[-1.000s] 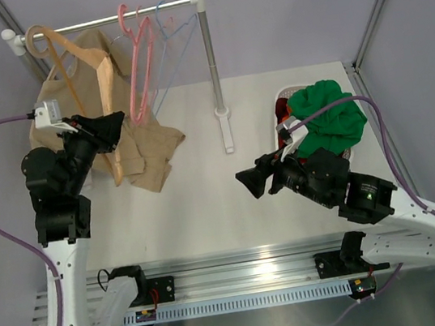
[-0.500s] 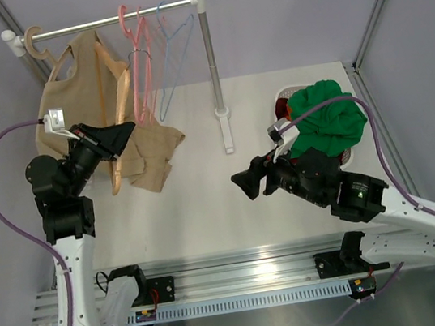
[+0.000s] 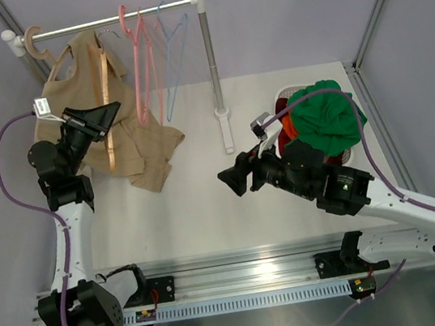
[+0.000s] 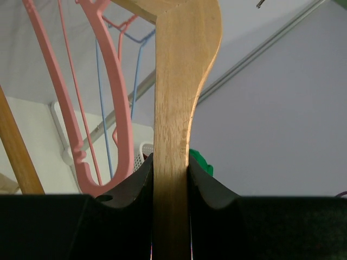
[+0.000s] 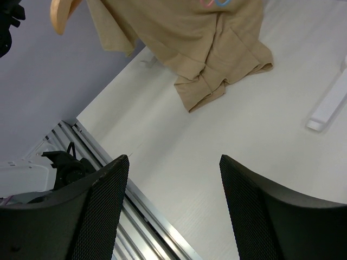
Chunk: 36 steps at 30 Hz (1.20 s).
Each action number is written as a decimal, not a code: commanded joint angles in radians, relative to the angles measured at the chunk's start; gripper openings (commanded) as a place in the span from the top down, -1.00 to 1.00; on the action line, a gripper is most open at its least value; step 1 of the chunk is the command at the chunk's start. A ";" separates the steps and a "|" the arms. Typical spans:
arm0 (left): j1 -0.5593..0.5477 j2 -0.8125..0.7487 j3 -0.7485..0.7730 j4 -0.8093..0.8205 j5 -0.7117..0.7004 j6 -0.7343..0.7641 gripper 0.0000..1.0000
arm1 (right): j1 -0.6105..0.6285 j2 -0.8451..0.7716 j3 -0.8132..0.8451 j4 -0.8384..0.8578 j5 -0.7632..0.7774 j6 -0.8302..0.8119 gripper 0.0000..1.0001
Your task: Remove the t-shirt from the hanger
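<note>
The green t-shirt (image 3: 323, 116) lies bunched in a white basket (image 3: 282, 93) at the right, off the hanger; a corner of it shows in the left wrist view (image 4: 199, 161). The light wooden hanger (image 3: 110, 154) hangs by the rail in front of the beige top. My left gripper (image 3: 104, 114) is shut on one wooden arm of it (image 4: 174, 108), which stands upright between the jaws. My right gripper (image 3: 232, 181) is open and empty above the table's middle, left of the basket; its fingers (image 5: 100, 206) frame bare table.
A beige top (image 3: 148, 150) hangs on a thick tan-hooked hanger (image 3: 35, 38) and drapes onto the table (image 5: 206, 43). Pink hangers (image 3: 137, 60) and a blue one (image 3: 171, 47) hang on the rail (image 3: 114, 18). The rail post (image 3: 208, 58) stands mid-table. Orange cloth (image 3: 284, 138) lies in the basket.
My left gripper has swung back toward the rail with the wooden hanger, which now hangs more upright. My right gripper has moved left, away from the basket, and stays open.
</note>
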 commanded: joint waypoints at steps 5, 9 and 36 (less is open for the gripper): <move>0.028 0.077 0.034 0.154 -0.150 -0.079 1.00 | -0.002 0.015 0.042 0.023 -0.026 -0.012 -0.50; 0.027 0.117 0.031 0.185 -0.254 -0.096 1.00 | -0.002 0.013 0.045 0.020 -0.028 -0.010 -0.51; -0.169 0.359 0.206 0.184 -0.610 -0.049 1.00 | -0.003 0.003 0.017 0.014 -0.101 -0.012 -0.50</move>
